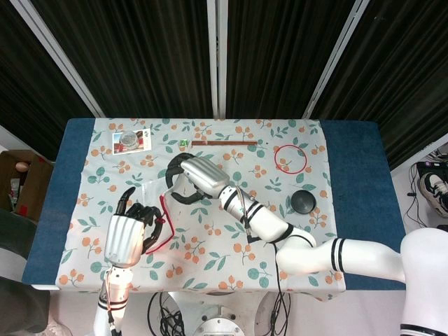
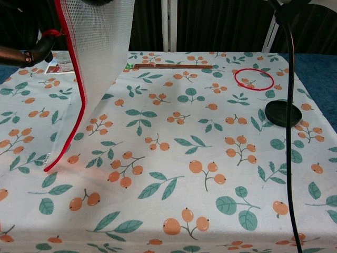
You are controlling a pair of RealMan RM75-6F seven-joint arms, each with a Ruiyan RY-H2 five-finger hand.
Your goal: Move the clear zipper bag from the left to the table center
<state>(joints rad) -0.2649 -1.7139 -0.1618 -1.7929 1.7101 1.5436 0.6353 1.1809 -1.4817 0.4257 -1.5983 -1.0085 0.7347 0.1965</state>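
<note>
The clear zipper bag (image 2: pixel 102 58), mesh-textured with a red zipper edge (image 2: pixel 78 105), hangs lifted over the table's left side, its lower corner just above the cloth. In the head view the bag (image 1: pixel 150 203) is hard to see apart from its red edge. My right hand (image 1: pixel 192 178) grips the bag's top, left of the table centre. My left hand (image 1: pixel 129 234) sits near the front left edge with fingers curled around the red edge. In the chest view only its dark fingers (image 2: pixel 23 55) show, at the red edge.
A red ring (image 1: pixel 290 159) and a black round lid (image 1: pixel 304 201) lie on the right of the floral tablecloth (image 1: pixel 231 231). A thin brown stick (image 1: pixel 222 143) and a small card (image 1: pixel 131 140) lie along the far edge. A black cable (image 2: pixel 290 116) hangs at the right.
</note>
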